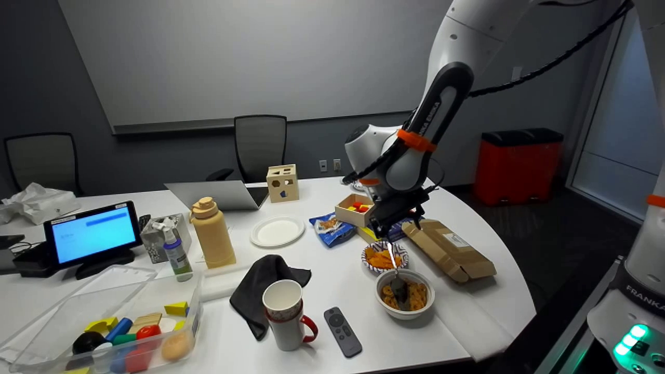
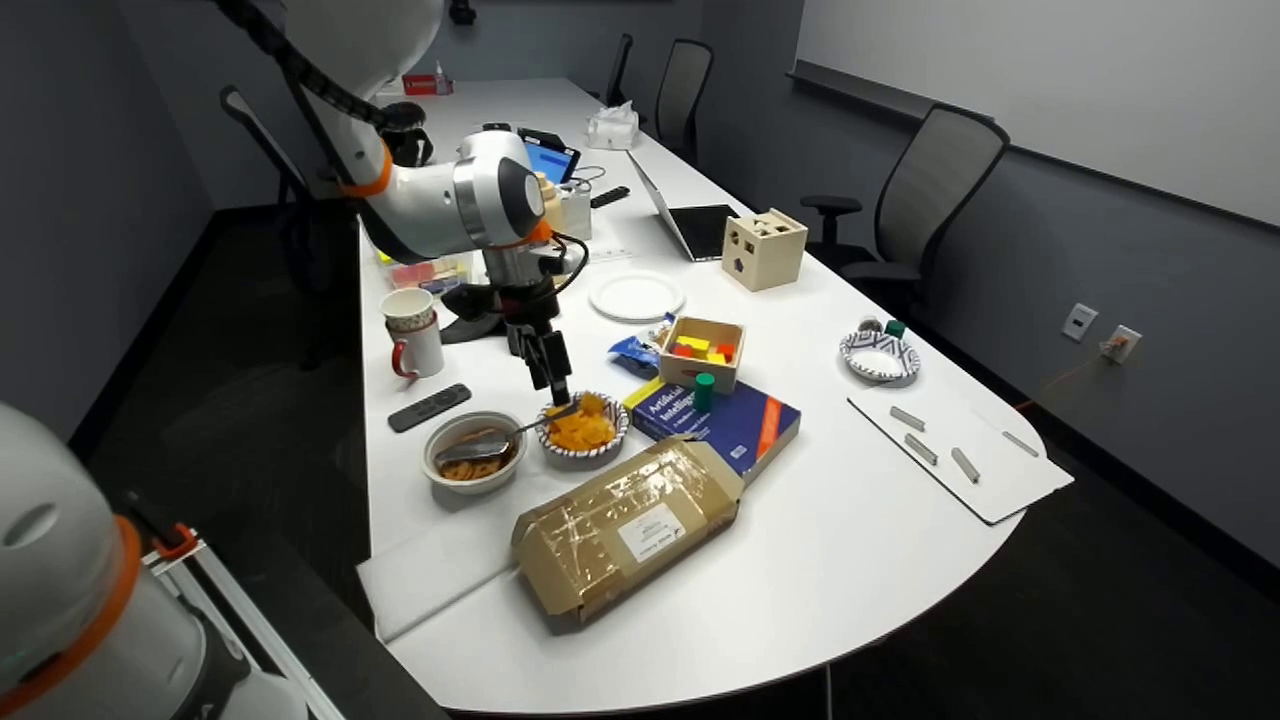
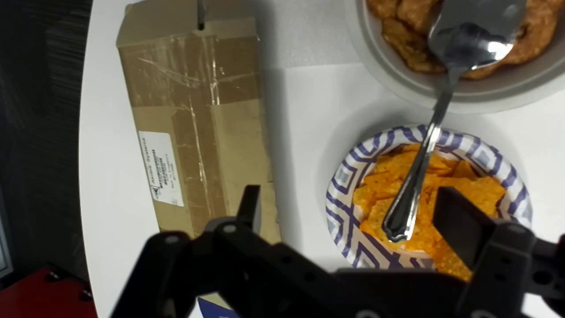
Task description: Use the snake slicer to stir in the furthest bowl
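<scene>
A shiny metal serving spoon is the only utensil I see. Its head rests in a white bowl of brown snacks, and its handle slants up over a blue-and-white patterned bowl of orange chips. Both bowls also show in an exterior view, the white bowl beside the patterned bowl. My gripper is open above the patterned bowl. The handle end appears between its fingers in the wrist view, nearer the right finger, with gaps on both sides. Another patterned bowl stands apart near the table's edge.
A brown cardboard box lies beside the two bowls, with a blue book and a wooden box of blocks behind. A remote, stacked cups, a blue snack bag and a white plate are nearby.
</scene>
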Robot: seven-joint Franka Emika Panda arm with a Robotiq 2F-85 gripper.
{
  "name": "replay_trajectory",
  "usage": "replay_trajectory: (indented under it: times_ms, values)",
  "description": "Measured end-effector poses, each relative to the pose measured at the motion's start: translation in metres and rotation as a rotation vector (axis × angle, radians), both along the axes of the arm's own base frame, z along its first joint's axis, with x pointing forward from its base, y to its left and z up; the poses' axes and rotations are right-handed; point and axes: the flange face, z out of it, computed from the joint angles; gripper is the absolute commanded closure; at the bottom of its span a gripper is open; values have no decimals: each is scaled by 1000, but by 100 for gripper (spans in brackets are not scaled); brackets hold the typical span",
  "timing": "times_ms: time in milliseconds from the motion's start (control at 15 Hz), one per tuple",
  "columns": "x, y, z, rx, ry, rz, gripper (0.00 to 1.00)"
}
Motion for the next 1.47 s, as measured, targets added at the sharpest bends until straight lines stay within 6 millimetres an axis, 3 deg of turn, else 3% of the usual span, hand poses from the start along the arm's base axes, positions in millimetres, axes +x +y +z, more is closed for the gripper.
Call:
replay_trajectory:
  times_ms: [333,533,800,1467]
  values:
    - [29,23,-24,-23,-39,-12,0]
    - [36,29,-41,-43,-39,-8,0]
    - [34,32,-59,-75,-17,2,0]
    - [26,29,-83,-150,21,-7,0]
